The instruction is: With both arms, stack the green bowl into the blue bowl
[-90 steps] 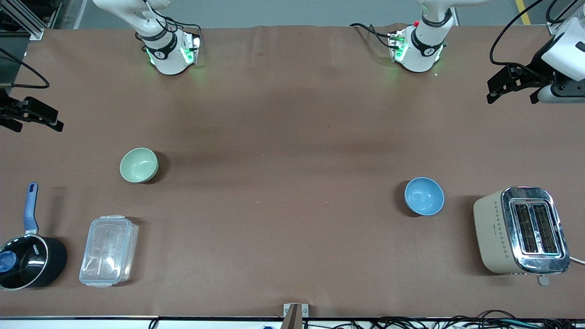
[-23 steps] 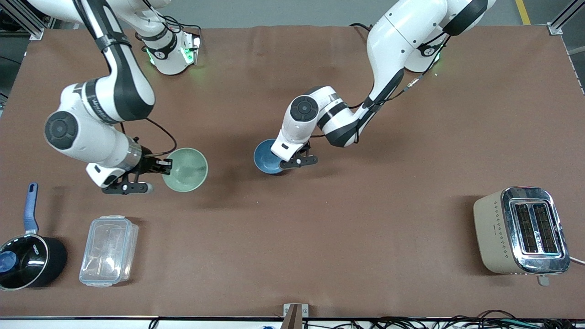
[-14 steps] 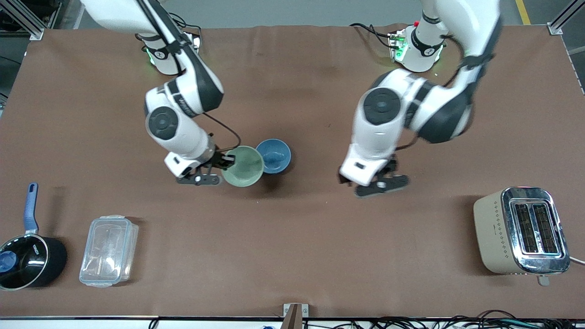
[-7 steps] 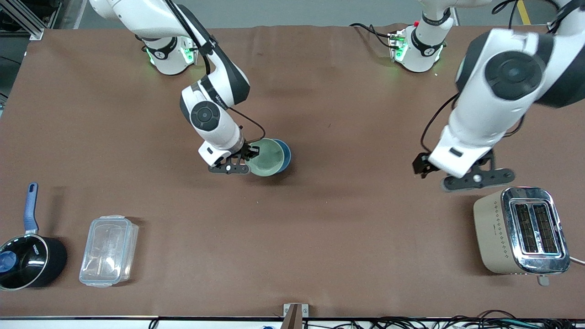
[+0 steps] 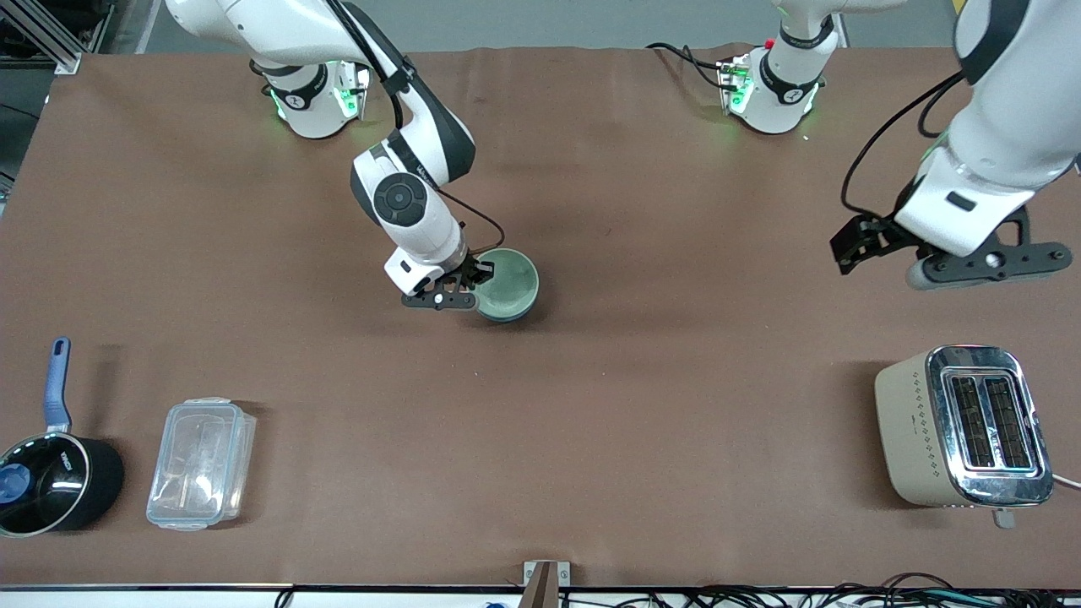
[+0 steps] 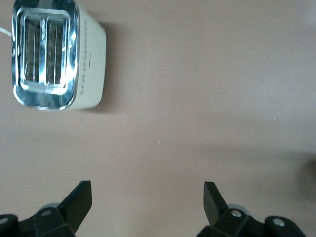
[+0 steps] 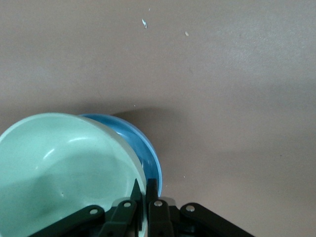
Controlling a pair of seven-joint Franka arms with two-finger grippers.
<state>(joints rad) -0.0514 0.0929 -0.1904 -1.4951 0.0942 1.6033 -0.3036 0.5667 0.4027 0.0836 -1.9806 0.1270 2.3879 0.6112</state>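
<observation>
The green bowl (image 5: 507, 283) sits tilted inside the blue bowl (image 5: 517, 316) at the middle of the table; only a thin blue edge shows under it. In the right wrist view the green bowl (image 7: 64, 168) covers most of the blue bowl (image 7: 148, 153). My right gripper (image 5: 475, 275) is shut on the green bowl's rim, also seen in the right wrist view (image 7: 146, 190). My left gripper (image 5: 878, 245) is open and empty, up in the air over bare table near the left arm's end, also in its wrist view (image 6: 148, 197).
A beige toaster (image 5: 963, 426) stands near the front at the left arm's end, also in the left wrist view (image 6: 54, 57). A clear plastic container (image 5: 201, 463) and a black saucepan with a blue handle (image 5: 51, 473) stand near the front at the right arm's end.
My right gripper has lowered the green bowl into the blue bowl. My left gripper has drawn back and risen toward the left arm's end.
</observation>
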